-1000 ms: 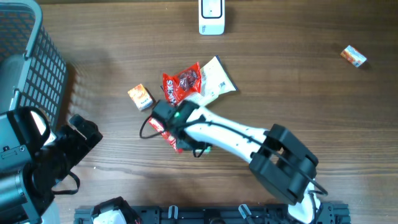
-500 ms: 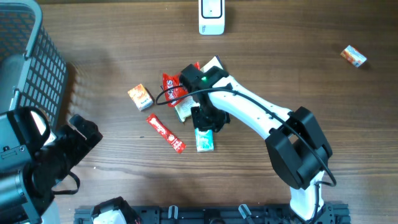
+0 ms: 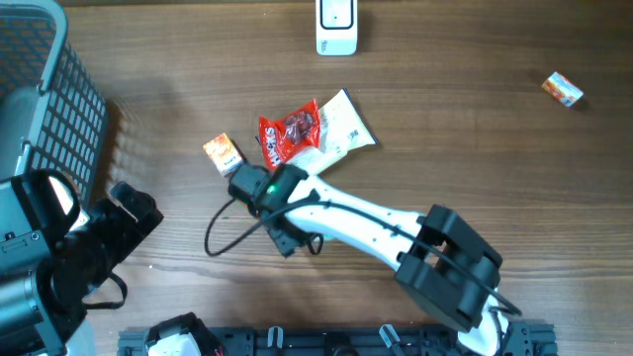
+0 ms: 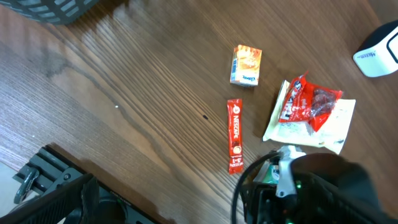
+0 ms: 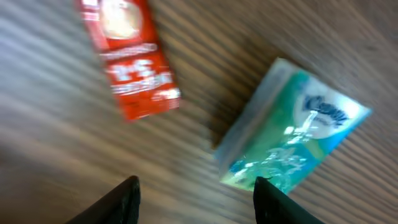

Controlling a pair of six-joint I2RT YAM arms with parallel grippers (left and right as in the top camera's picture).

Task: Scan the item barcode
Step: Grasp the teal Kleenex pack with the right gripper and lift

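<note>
- Tissue pack [image 5: 292,143] lies on the tabletop [image 5: 37,124], just ahead of the right end effector [image 5: 198,190], untouched.
- Right end effector: fingers apart, empty.
- Red coffee stick [image 5: 127,59] lies to the left of it.
- Left end effector [image 3: 138,203], well apart from it: spread wide, empty.

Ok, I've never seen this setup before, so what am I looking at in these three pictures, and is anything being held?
These are two robot arms at a wooden table. The overhead picture looks straight down: the white right arm reaches to the middle, and the left arm sits at the lower left near a grey basket. The other two pictures come from a camera on each wrist. On the table lie a white scanner, a red candy bag on a white pouch, a small orange box, a second orange box at the far right, a red coffee stick and a tissue pack. The right tool hangs open over the stick and the pack, holding nothing.
</note>
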